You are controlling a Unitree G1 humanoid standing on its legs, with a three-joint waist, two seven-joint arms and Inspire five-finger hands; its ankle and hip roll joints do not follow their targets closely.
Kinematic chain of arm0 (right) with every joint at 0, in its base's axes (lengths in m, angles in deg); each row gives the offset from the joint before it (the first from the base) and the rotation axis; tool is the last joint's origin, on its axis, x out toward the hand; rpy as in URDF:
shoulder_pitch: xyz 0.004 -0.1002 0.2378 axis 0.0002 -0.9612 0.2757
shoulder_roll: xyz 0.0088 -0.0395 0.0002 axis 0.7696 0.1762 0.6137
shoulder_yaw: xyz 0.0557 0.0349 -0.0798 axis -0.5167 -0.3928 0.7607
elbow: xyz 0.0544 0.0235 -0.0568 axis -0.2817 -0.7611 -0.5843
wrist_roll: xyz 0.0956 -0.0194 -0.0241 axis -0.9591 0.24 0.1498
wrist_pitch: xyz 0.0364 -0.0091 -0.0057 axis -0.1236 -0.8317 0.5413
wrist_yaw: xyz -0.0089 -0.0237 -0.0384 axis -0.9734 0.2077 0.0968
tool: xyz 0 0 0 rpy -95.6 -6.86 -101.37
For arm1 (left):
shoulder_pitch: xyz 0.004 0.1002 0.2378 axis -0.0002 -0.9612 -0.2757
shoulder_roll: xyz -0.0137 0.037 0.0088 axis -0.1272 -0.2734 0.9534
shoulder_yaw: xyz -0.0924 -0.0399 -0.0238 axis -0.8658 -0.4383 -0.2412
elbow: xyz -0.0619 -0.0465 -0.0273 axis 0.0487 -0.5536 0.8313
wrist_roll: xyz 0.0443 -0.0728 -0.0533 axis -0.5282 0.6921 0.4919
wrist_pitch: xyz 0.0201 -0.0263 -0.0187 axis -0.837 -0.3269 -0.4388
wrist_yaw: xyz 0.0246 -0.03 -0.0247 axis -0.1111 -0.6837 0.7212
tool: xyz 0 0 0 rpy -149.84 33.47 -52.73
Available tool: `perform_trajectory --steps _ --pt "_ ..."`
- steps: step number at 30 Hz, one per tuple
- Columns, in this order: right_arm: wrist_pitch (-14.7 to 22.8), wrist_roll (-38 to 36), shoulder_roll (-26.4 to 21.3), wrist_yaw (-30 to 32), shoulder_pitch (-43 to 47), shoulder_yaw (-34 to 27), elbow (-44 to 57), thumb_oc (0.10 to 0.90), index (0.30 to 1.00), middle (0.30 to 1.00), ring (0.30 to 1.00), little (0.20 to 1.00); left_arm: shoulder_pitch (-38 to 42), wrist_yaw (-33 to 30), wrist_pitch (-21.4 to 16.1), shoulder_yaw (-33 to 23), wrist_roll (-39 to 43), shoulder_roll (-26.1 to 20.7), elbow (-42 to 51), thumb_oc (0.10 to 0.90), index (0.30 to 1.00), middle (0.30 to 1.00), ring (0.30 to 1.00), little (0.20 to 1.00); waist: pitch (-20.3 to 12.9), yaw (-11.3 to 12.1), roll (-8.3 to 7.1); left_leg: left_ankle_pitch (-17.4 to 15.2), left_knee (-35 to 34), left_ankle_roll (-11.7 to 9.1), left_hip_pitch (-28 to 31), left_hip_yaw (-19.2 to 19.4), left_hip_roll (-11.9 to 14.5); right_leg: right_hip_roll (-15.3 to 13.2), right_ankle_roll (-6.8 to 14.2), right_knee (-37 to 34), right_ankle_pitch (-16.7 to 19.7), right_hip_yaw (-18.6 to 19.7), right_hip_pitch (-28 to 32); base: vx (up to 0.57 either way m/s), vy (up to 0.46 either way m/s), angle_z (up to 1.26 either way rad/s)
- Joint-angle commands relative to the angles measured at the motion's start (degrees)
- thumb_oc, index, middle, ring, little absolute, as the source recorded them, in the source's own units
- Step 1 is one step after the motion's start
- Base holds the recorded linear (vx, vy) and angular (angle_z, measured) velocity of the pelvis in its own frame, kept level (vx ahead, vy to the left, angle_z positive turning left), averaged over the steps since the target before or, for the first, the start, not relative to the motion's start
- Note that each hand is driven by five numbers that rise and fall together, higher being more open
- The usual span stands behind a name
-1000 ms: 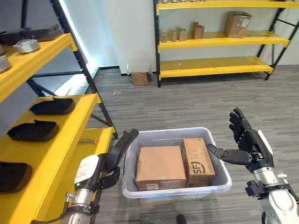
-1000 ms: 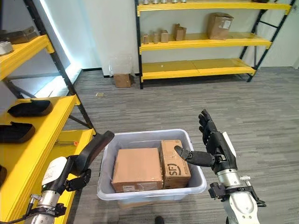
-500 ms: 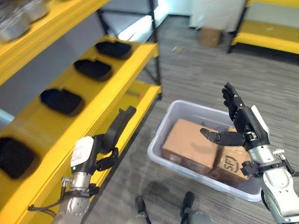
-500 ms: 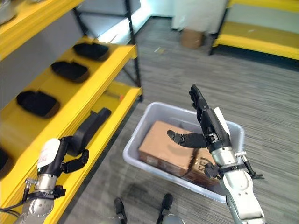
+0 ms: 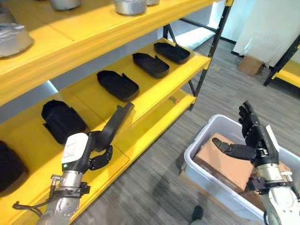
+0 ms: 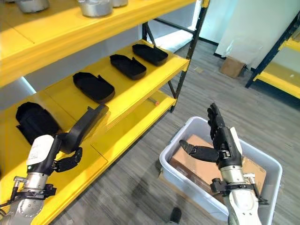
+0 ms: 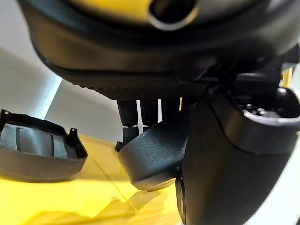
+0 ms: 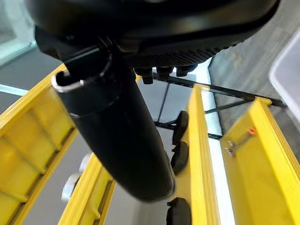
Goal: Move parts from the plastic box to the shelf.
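Between the earlier frames and now the head camera swung left, bringing the yellow shelf [image 5: 154, 101] into fuller view while the plastic box [image 5: 201, 161] slid to the lower right. The left hand [image 5: 96, 152] had risen beside the shelf's middle level, its fingers curled round a black part [image 5: 116, 124] held tilted above the board near other black parts [image 5: 117, 84]. The right hand [image 5: 253, 140] hovered over the cardboard boxes [image 5: 225, 161] in the plastic box, fingers straight and spread, holding nothing.
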Motion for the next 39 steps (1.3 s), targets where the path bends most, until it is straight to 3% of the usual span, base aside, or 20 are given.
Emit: perform_trajectory --steps 1,3,4,6,12,15,19,20,21,22,23,24,26,27,28,29,30,32,33,39 --pt "6.43 0.49 -2.64 0.71 5.72 -4.37 6.83 0.900 1.000 1.000 1.000 1.000 5.34 -6.02 -3.79 -7.20 2.88 -1.46 7.26 0.400 0.300 0.300 0.300 0.300 -0.88 -0.39 1.46 -1.37 0.21 0.56 2.04 -0.24 1.63 0.79 5.76 -1.11 -2.26 -0.54 0.48 -0.01 0.192 0.31" --pt "6.27 1.03 -1.92 0.90 5.91 -3.90 6.74 0.900 1.000 1.000 1.000 1.000 5.08 -6.55 -3.74 -7.29 2.61 -1.53 6.84 0.400 0.300 0.300 0.300 0.300 -1.15 0.11 0.35 -2.32 -0.11 1.24 1.33 -0.61 0.39 -0.57 6.55 -1.20 -0.29 -0.84 0.19 -0.02 0.252 0.21" --pt "5.84 2.47 -1.58 1.11 5.97 -3.06 6.79 0.900 1.000 1.000 1.000 1.000 4.52 -7.15 -3.59 -7.68 2.32 -1.45 6.61 0.400 0.300 0.300 0.300 0.300 -1.36 1.07 -1.58 -3.99 0.63 2.40 0.57 -1.38 -1.23 -1.80 7.12 -1.26 2.02 -0.98 0.23 -0.03 0.229 0.26" --pt "5.60 2.37 -1.00 1.05 6.20 -2.57 6.66 0.900 1.000 1.000 1.000 1.000 3.80 -7.57 -3.34 -8.04 1.59 -1.63 6.77 0.400 0.300 0.300 0.300 0.300 -1.67 1.54 -2.68 -4.89 0.95 3.38 0.21 -1.91 -2.23 -2.33 7.12 -1.30 3.57 -1.12 0.27 -0.03 0.192 0.44" --pt "5.46 3.30 -0.98 1.12 8.11 -1.23 6.67 0.900 1.000 1.000 1.000 1.000 3.21 -8.74 -2.81 -8.60 0.68 -1.94 6.99 0.400 0.300 0.300 0.300 0.300 -1.65 3.05 -4.58 -7.11 2.72 5.20 -0.94 -2.73 -3.99 -3.59 7.12 -1.26 7.63 -1.52 0.61 -0.03 0.119 0.10" --pt "5.59 4.79 -0.77 2.45 9.54 -0.74 6.33 0.900 1.000 1.000 1.000 1.000 4.24 -9.26 -2.65 -7.83 0.81 -2.47 7.06 0.400 0.300 0.300 0.300 0.300 -1.33 3.62 -5.01 -9.19 5.43 6.57 -2.57 -4.32 -4.83 -4.51 7.12 -1.03 9.94 -1.52 1.46 0.01 0.138 0.17" --pt "5.57 5.11 -0.12 2.64 8.98 -1.25 6.39 0.900 1.000 1.000 1.000 1.000 5.99 -9.63 -2.68 -6.20 0.99 -3.04 6.62 0.400 0.300 0.300 0.300 0.300 -0.62 2.98 -4.24 -11.18 6.60 8.55 -3.51 -6.59 -6.17 -6.17 7.12 2.05 11.06 -0.34 2.24 0.05 0.159 0.37" --pt "5.30 5.49 0.25 2.40 8.22 -1.51 6.00 0.900 1.000 1.000 1.000 1.000 6.42 -9.34 -2.77 -5.03 1.52 -3.32 6.33 0.400 0.300 0.300 0.300 0.300 -0.37 1.32 -3.12 -11.82 4.69 9.25 -2.39 -8.33 -6.87 -5.72 7.12 4.39 12.12 5.22 1.04 0.11 0.185 0.43" --pt "5.30 5.51 0.22 2.40 8.22 -1.54 6.02 0.900 1.000 1.000 1.000 1.000 6.49 -9.34 -2.77 -4.99 1.54 -3.29 6.28 0.400 0.300 0.300 0.300 0.300 -0.40 1.44 -3.19 -11.62 4.47 9.32 -2.35 -8.15 -7.01 -5.87 7.12 4.55 12.14 5.42 0.77 0.15 0.175 0.51" --pt "5.35 5.62 0.30 2.42 8.00 -1.69 5.93 0.900 1.000 1.000 1.000 1.000 6.66 -9.30 -2.78 -4.78 1.75 -3.43 6.09 0.400 0.300 0.300 0.300 0.300 -0.28 0.40 -2.60 -11.34 2.90 9.42 -1.46 -8.81 -7.43 -4.74 7.12 5.27 12.41 10.61 -1.05 0.22 0.251 0.77" --pt "5.56 5.43 0.34 2.29 6.76 -2.66 5.99 0.900 1.000 1.000 1.000 1.000 7.55 -9.21 -2.63 -3.45 1.97 -3.17 5.27 0.400 0.300 0.300 0.300 0.300 -0.54 -2.56 -1.93 -11.15 0.83 10.05 0.04 -10.90 -8.81 -0.30 7.10 6.52 8.88 22.33 -2.58 0.23 0.247 0.67" --pt "5.53 5.38 0.27 2.24 6.60 -2.78 6.09 0.900 1.000 1.000 1.000 1.000 7.67 -9.27 -2.66 -3.27 1.95 -3.11 5.12 0.400 0.300 0.300 0.300 0.300 -0.61 -2.11 -1.89 -11.06 0.38 10.03 0.41 -10.47 -8.86 -0.28 7.10 7.25 8.35 22.92 -3.11 0.17 0.266 0.81" --pt "5.90 4.74 0.09 1.99 4.88 -4.39 6.45 0.900 1.000 1.000 1.000 1.000 9.04 -8.49 -2.70 -1.27 2.17 -2.42 4.26 0.400 0.300 0.300 0.300 0.300 -1.03 -4.27 -1.78 -9.34 -0.63 11.17 1.46 -10.79 -10.46 5.05 4.98 10.07 1.27 29.00 -4.71 0.05 0.170 0.79" --pt "5.89 4.73 0.09 1.98 4.86 -4.44 6.46 0.900 1.000 1.000 1.000 1.000 9.09 -8.51 -2.71 -1.21 2.16 -2.41 4.22 0.400 0.300 0.300 0.300 0.300 -1.04 -4.20 -1.78 -9.34 -0.65 11.16 1.46 -10.75 -10.46 5.05 4.97 10.22 1.17 29.06 -4.82 0.10 0.294 1.04" --pt "6.20 4.10 -0.13 1.53 3.32 -5.68 6.64 0.900 1.000 1.000 1.000 1.000 10.59 -6.62 -2.41 1.21 2.35 -1.16 3.25 0.400 0.300 0.300 0.300 0.300 -0.88 -5.60 -1.02 -8.56 -1.41 12.76 2.09 -13.21 -12.93 13.32 1.93 16.39 -8.46 30.64 -6.29 0.08 0.289 1.08" --pt "6.37 4.34 -0.49 1.68 2.79 -5.99 6.48 0.900 1.000 1.000 1.000 1.000 11.30 -5.52 -2.34 2.47 2.45 -0.15 3.00 0.400 0.300 0.300 0.300 0.300 -1.30 -6.12 -0.85 -7.70 -2.37 13.41 2.27 -14.60 -14.81 18.45 0.05 17.53 -12.18 31.81 -6.46 0.10 0.321 1.11" --pt "6.50 4.59 -0.75 1.96 2.87 -6.15 6.51 0.900 1.000 1.000 1.000 1.000 11.37 -5.15 -2.48 2.69 2.37 0.30 3.20 0.400 0.300 0.300 0.300 0.300 -1.53 -6.06 -0.74 -7.79 -2.59 13.60 2.49 -15.12 -15.74 20.17 -0.49 17.50 -13.42 32.19 -5.97 0.02 0.105 0.74" --pt "6.51 4.60 -0.77 1.98 2.91 -6.15 6.50 0.900 1.000 1.000 1.000 1.000 11.38 -5.11 -2.46 2.65 2.36 0.33 3.25 0.400 0.300 0.300 0.300 0.300 -1.60 -6.00 -0.76 -7.33 -2.75 13.55 2.30 -15.01 -15.72 20.20 -0.63 17.28 -13.01 32.23 -6.15 -0.02 -0.011 0.29" --pt "6.85 5.98 -1.13 3.05 3.96 -5.59 6.80 0.900 1.000 1.000 1.000 1.000 11.32 -4.99 -2.52 2.69 1.75 1.54 3.56 0.400 0.300 0.300 0.300 0.300 -2.88 -5.21 -0.19 -6.73 -3.67 12.98 3.00 -15.32 -16.63 21.23 -1.88 12.07 -15.75 32.60 -2.62 -0.03 -0.062 -0.01" --pt "6.47 5.78 -1.19 2.84 5.17 -4.37 7.02 0.900 1.000 1.000 1.000 1.000 10.33 -4.17 -3.19 2.16 3.75 2.88 4.86 0.400 0.300 0.300 0.300 0.300 -4.72 -4.27 0.61 -5.18 -5.64 11.91 4.38 -13.24 -15.89 20.74 -2.06 4.98 -14.22 32.71 0.91 -0.01 -0.077 -0.12"
